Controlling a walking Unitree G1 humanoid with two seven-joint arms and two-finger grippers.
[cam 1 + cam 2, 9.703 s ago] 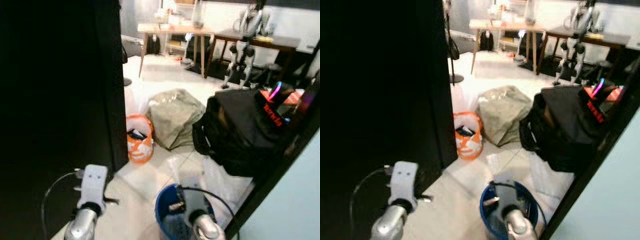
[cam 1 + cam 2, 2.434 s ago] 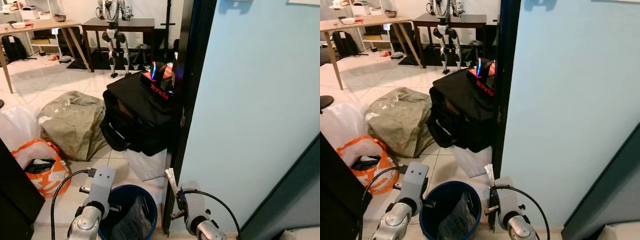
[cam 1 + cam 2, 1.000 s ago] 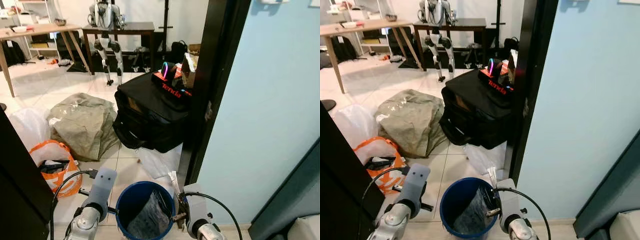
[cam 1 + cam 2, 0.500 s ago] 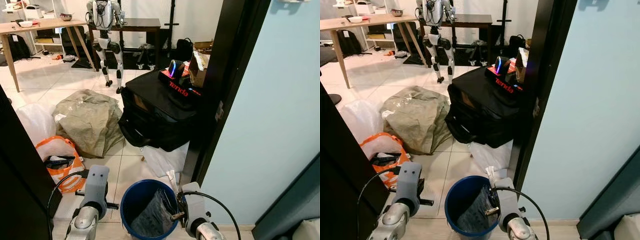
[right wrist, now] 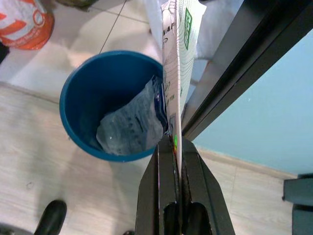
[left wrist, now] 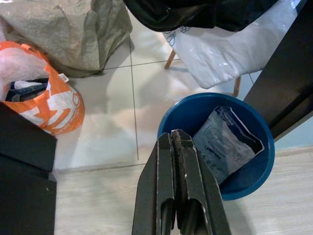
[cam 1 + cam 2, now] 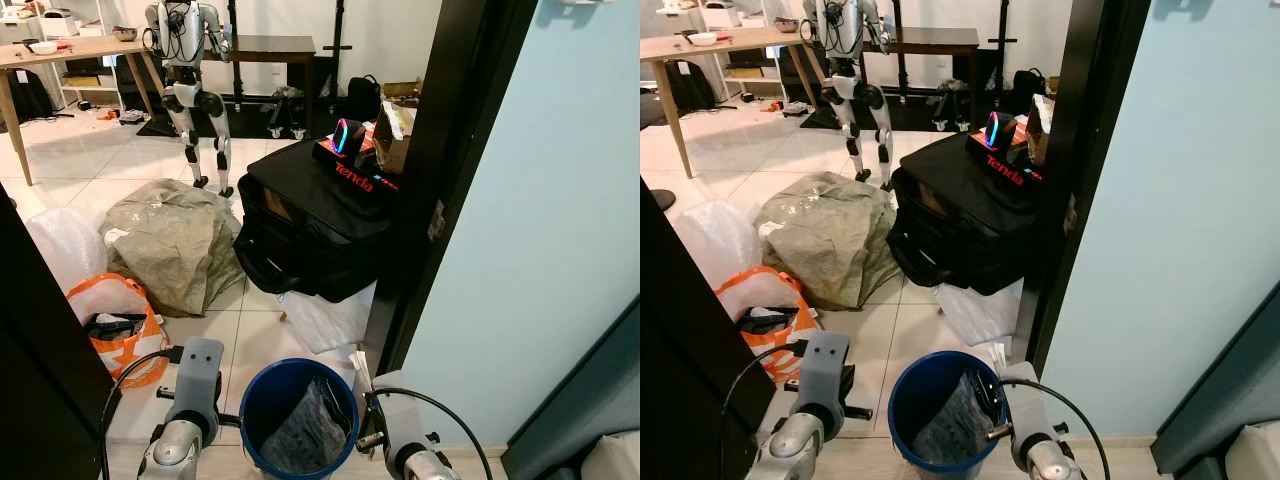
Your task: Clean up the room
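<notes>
A blue bin [image 7: 262,398] stands on the floor between my two arms, with a crumpled grey plastic packet [image 7: 305,435] inside it. My right gripper [image 5: 174,143] is shut on a thin white and green wrapper [image 5: 179,46], held upright. It hangs just above the bin's rim [image 5: 83,66] on the side nearest the black door frame [image 5: 244,63]. The wrapper's tip [image 7: 358,357] pokes up beside the bin. My left gripper [image 6: 172,133] is shut with nothing in it, hovering to the left of the bin.
A black bag [image 7: 310,235] with a router box on top lies past the bin, against the door frame [image 7: 445,200]. An olive sack [image 7: 170,245], an orange bag [image 7: 120,325] and white plastic [image 7: 325,320] lie on the tiles. Another humanoid robot [image 7: 190,90] stands near tables.
The whole view has swung and drawn nearer, so the bin now sits between my arms. The right gripper keeps hold of the wrapper. The left gripper stays shut.
</notes>
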